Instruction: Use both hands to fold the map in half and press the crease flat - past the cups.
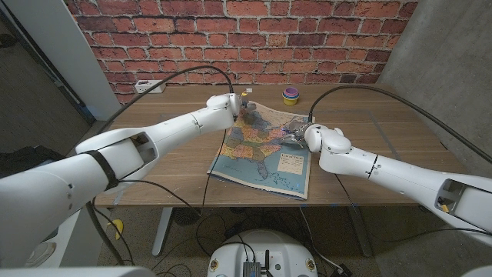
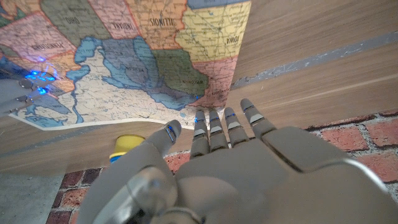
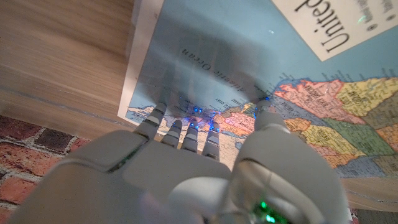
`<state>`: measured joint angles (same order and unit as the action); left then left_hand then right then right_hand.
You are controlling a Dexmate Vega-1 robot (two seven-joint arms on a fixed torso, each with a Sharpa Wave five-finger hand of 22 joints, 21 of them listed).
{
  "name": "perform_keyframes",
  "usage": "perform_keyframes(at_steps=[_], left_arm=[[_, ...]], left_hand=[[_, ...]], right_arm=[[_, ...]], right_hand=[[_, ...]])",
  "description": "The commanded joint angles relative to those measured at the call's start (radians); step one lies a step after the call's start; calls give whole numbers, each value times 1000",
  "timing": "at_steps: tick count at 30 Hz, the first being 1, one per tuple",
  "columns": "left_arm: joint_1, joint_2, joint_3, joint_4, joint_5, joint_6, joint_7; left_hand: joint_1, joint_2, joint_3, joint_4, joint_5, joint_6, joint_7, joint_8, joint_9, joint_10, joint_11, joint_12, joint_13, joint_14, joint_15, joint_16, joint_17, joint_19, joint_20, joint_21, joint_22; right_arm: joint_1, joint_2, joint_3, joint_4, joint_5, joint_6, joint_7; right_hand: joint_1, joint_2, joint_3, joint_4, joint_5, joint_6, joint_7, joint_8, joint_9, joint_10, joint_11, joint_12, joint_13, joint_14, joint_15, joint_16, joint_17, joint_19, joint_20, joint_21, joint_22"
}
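A colourful US map [image 1: 261, 158] lies on the wooden table [image 1: 384, 131], its long side running away from me. My left hand [image 1: 231, 108] is at the map's far left corner; in the left wrist view this hand [image 2: 236, 168] has straight fingers just off the map's [image 2: 137, 74] edge, holding nothing. My right hand [image 1: 296, 132] is on the map's right edge. In the right wrist view its [image 3: 186, 168] fingertips and thumb reach onto the map [image 3: 261, 68] near the border, with nothing pinched that I can see. Stacked cups [image 1: 290, 95] stand beyond the map.
A white power strip [image 1: 150, 86] lies at the table's back left by the brick wall. Bare wood lies to the map's left and right. The yellow cup [image 2: 126, 146] and my right hand [image 2: 22, 93] also appear in the left wrist view.
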<state>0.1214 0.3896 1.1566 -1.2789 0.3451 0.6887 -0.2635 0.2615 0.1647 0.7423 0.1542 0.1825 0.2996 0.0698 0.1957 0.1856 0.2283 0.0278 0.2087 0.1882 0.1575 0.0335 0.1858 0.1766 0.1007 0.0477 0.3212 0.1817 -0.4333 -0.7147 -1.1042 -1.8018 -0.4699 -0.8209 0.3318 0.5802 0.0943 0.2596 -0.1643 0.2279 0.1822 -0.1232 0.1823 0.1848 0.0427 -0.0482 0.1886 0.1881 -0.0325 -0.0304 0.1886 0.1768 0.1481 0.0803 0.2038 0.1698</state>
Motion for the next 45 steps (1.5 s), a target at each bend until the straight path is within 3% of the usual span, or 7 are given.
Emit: perform_keyframes(at_steps=[1,10,22,26,32,39,45], left_arm=[[-85,-98,77,210,4,1,-132],[-90,-98,86,221,4,3,-139],[89,82,-26,-152,105,-5,182],[170,110,-71,-224,162,-43,347],[243,119,-116,-270,223,-93,473],[233,110,-117,-293,264,-50,361],[257,102,-121,-290,322,-53,413]], left_hand=[[-19,19,11,5,10,65,21,17,-1,70,15,23,3,64,9,17,-3,54,12,13,2],[-34,15,23,3,13,155,40,27,-1,153,30,37,2,153,15,20,-7,117,16,24,1],[-40,8,37,-7,11,63,-29,-13,-1,96,3,-1,2,107,-1,-8,-6,151,40,22,1],[-31,-10,39,-40,3,135,-56,12,1,138,-31,13,4,139,-35,0,-9,147,67,13,4],[-10,22,25,-83,-13,357,-28,64,11,332,-30,72,22,350,-64,76,26,229,100,39,16],[78,37,20,-132,3,601,19,165,55,618,-17,206,104,643,-94,292,170,466,31,168,35],[177,33,-10,-210,0,724,46,263,164,769,-16,382,295,774,-100,544,435,530,9,275,73]], right_arm=[[-15,11,24,8,-24,21,21],[-15,24,31,25,-30,31,30],[-3,42,30,55,-35,45,41],[2,48,28,64,-39,50,44],[6,56,27,78,-40,56,46],[6,59,29,83,-41,58,45],[9,61,32,89,-36,61,49]], right_hand=[[5,-7,1,-4,9,3,6,8,1,2,-1,4,3,-1,1,3,3,12,-1,4,6],[9,-12,0,-2,11,1,6,8,2,3,2,5,3,0,1,3,3,15,-2,4,6],[12,-13,-1,1,14,-1,6,7,2,2,1,5,3,0,1,4,3,15,-2,2,6],[13,-14,-1,2,14,-1,6,7,2,2,2,5,3,0,1,4,4,15,-3,2,6],[14,-14,-2,4,15,-2,6,7,2,2,0,5,3,-1,1,4,4,16,-3,1,6],[16,-14,-2,5,16,-3,6,7,2,2,1,5,3,0,1,4,4,17,-3,1,7],[18,-14,-2,6,17,-4,6,7,3,1,2,5,3,0,1,4,4,16,-1,0,7]])
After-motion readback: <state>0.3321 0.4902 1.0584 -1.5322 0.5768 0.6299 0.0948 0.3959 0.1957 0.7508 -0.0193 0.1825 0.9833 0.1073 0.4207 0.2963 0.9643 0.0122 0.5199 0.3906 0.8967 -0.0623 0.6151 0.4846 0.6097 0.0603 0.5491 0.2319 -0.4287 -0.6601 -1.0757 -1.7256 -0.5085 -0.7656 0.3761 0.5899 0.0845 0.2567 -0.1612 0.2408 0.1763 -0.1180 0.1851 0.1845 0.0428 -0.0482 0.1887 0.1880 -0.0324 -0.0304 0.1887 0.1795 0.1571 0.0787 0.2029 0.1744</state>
